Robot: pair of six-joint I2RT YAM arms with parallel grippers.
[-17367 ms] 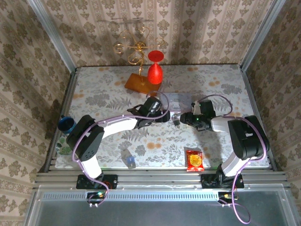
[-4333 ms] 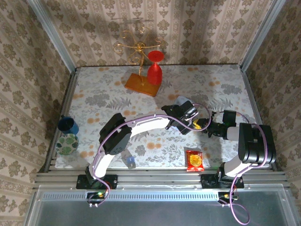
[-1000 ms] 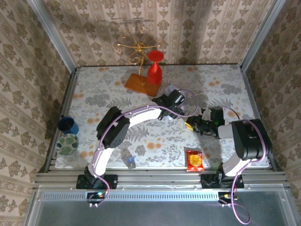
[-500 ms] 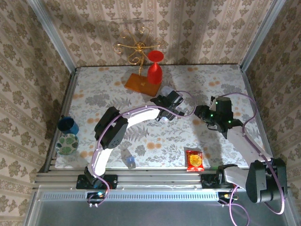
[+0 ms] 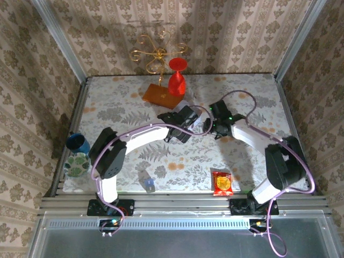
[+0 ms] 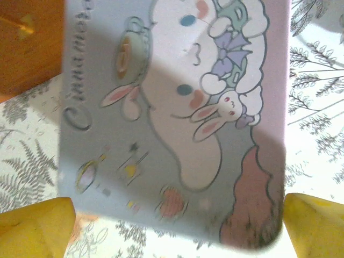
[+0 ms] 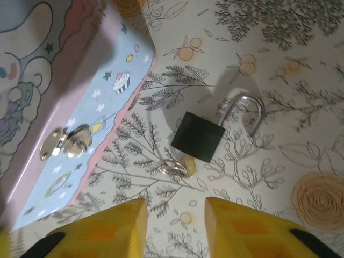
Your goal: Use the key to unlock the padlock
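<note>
Two claws spread apart, left claw point(image 6: 174, 226) and right claw point(image 7: 172, 215), pinching nothing. Looks done: padlock point(image 7: 198, 136) on tabletop point(image 7: 301, 80), hoop swung open, key point(image 7: 186, 165) in.

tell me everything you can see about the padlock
The padlock is a small black square block, metal by the look, lying flat on the floral cloth. Its silvery shackle looks open: one leg sits in the body, the other end hangs free beside it. A brassy key on a small ring sticks out of its lower edge. It lies beside the tin, apart from it. The right end effector hovers near, not touching.
</note>
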